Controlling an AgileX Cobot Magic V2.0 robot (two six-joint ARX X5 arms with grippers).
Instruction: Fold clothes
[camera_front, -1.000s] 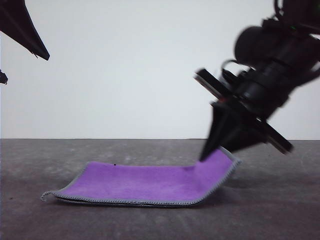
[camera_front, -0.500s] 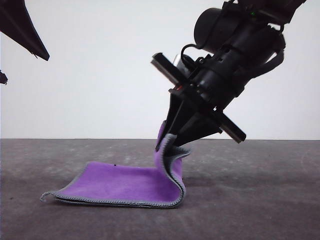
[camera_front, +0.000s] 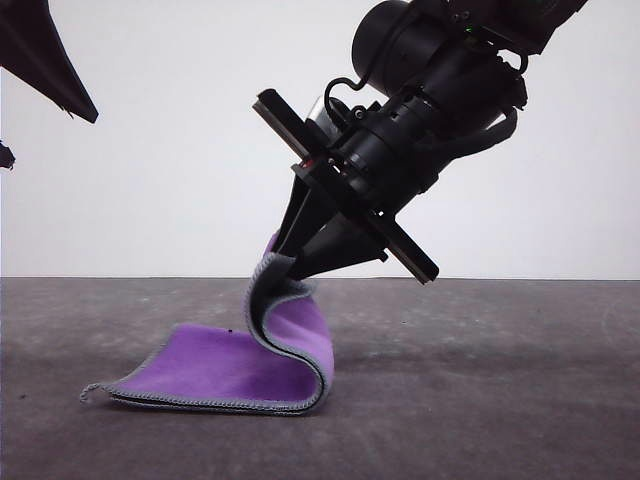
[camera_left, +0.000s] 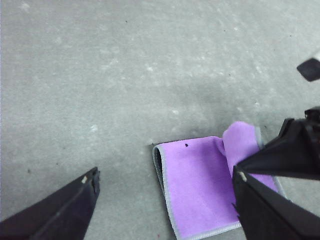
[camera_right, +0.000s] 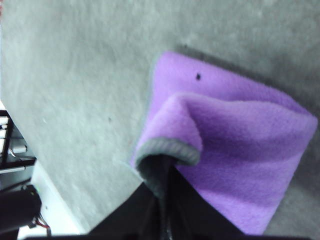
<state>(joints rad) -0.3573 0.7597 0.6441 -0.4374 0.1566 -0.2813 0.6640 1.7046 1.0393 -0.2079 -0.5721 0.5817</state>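
Note:
The clothes are one purple fleece cloth (camera_front: 225, 365) with a grey stitched edge, lying on the grey table. Its right side is lifted and curls over toward the left. My right gripper (camera_front: 283, 266) is shut on that raised edge, pinching it above the cloth's middle. The right wrist view shows the cloth (camera_right: 240, 135) with the pinched hem (camera_right: 167, 150) between the dark fingers. My left gripper (camera_left: 165, 200) hangs high at the left, open and holding nothing, and the cloth (camera_left: 200, 185) lies below it between its fingers.
The grey table (camera_front: 520, 400) stretches to the right and front of the cloth. A plain white wall (camera_front: 180, 150) stands behind it. A table edge with dark equipment (camera_right: 15, 200) appears in the right wrist view.
My right gripper has carried the cloth's right edge up and leftward, from near the table at the right to above the cloth's middle. The left arm has stayed still.

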